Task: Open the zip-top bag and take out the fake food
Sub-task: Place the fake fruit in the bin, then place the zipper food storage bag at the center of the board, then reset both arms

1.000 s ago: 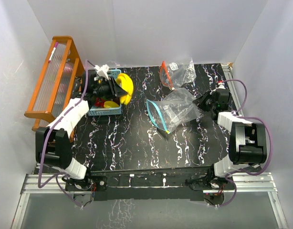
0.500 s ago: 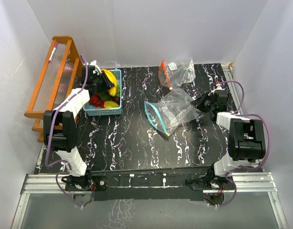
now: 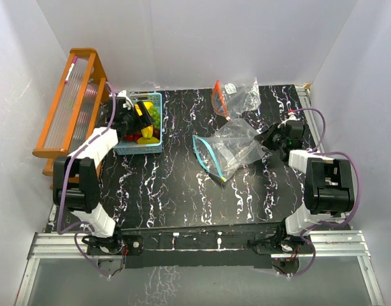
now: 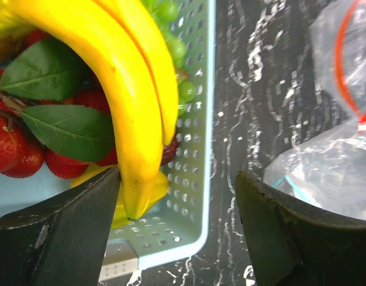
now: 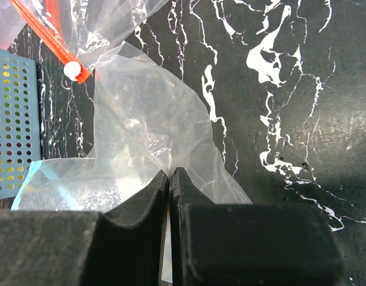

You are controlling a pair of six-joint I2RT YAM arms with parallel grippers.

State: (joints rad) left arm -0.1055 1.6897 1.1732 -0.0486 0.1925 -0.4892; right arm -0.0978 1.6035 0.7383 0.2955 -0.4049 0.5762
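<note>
The fake food lies in a light-blue basket (image 3: 149, 148) at the back left. Yellow bananas (image 4: 129, 101) rest on red strawberries (image 4: 16, 149), green leaves (image 4: 64, 125) and grapes (image 4: 177, 47). My left gripper (image 3: 133, 121) hovers open over the basket's near corner (image 4: 195, 202). The banana tip sits just beside its left finger (image 4: 70, 226), with nothing held. The clear zip-top bag (image 3: 230, 150) with a blue zip lies empty and open-mouthed mid-table. My right gripper (image 3: 267, 135) is shut on its far edge (image 5: 147, 137), the plastic pinched between the fingertips (image 5: 170, 174).
A second clear bag (image 3: 237, 95) with a red zip (image 5: 46, 30) lies at the back, just beyond the blue-zip bag. An orange wooden rack (image 3: 71, 108) stands against the left wall beside the basket. White walls close in the black marbled table (image 3: 176, 191).
My left gripper carried the yellow bananas from beside the basket to over it, then opened and let them drop in. The right gripper stayed shut on the bag.
</note>
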